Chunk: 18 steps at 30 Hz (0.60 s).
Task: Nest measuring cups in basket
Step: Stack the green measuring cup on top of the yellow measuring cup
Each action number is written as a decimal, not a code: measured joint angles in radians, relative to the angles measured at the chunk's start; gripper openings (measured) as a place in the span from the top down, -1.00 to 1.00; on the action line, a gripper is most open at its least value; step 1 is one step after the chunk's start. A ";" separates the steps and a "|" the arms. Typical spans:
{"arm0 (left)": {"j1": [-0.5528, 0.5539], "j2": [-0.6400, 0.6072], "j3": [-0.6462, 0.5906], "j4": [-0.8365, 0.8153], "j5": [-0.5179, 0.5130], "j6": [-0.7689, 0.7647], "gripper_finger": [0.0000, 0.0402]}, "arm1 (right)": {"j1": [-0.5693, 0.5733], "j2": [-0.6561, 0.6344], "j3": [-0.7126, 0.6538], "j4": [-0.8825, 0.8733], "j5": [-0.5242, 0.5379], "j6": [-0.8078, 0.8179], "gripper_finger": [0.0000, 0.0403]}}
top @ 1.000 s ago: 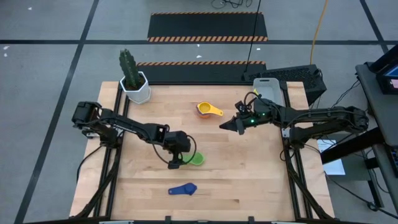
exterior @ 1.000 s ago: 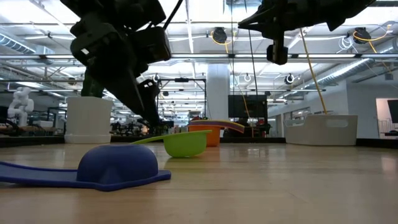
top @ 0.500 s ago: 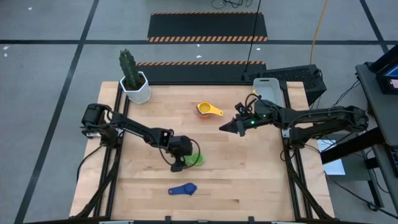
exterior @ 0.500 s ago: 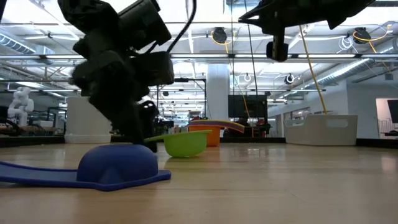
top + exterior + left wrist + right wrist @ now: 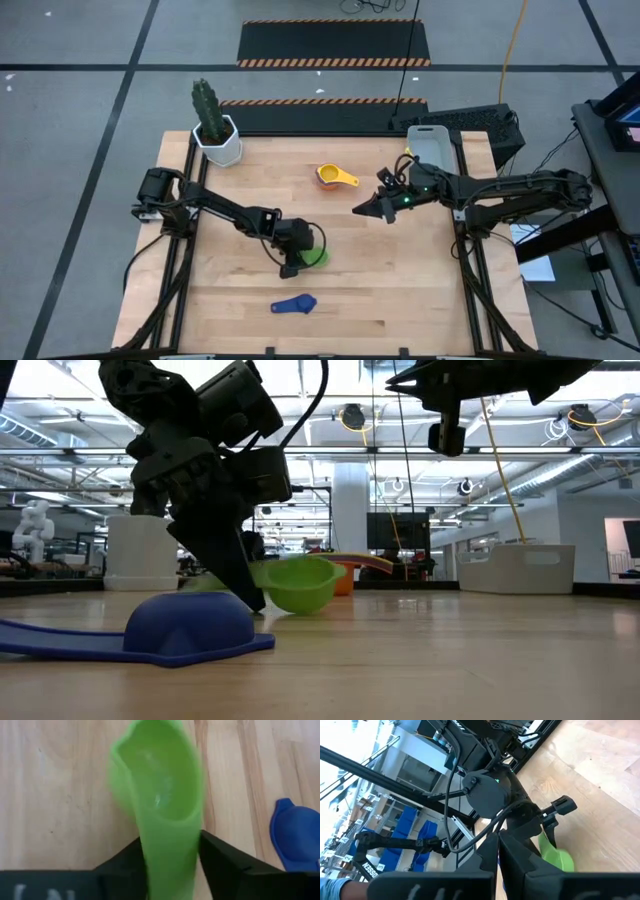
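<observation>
Left claw (image 5: pixel 170 870) clamped on green cup (image 5: pixel 314 256) handle, lower centre of tabletop (image 5: pixel 400 290); right claw (image 5: pixel 362 207) shut, empty, right of centre. Orange-yellow cups (image 5: pixel 333 176) and dark blue cup (image 5: pixel 295 305) loose; basket (image 5: pixel 428 143) upper right; nesting partly done

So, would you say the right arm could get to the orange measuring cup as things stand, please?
Probably yes. The right tool hangs shut above the table, just beside the orange cup, with only bare wood between them. The left tool is busy on the green cup, well clear.
</observation>
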 joint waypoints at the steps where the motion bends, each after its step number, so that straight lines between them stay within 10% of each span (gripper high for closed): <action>1: 0.002 0.000 -0.001 0.002 0.000 -0.008 0.30 | 0.002 0.000 0.000 0.000 0.000 -0.002 0.97; 12: 0.006 -0.002 0.001 0.019 0.001 -0.078 0.93 | 0.006 0.000 0.000 0.000 0.000 -0.011 0.97; 18: 0.019 -0.071 0.001 0.026 -0.012 -0.190 0.96 | 0.005 0.000 0.000 0.020 0.011 0.028 0.97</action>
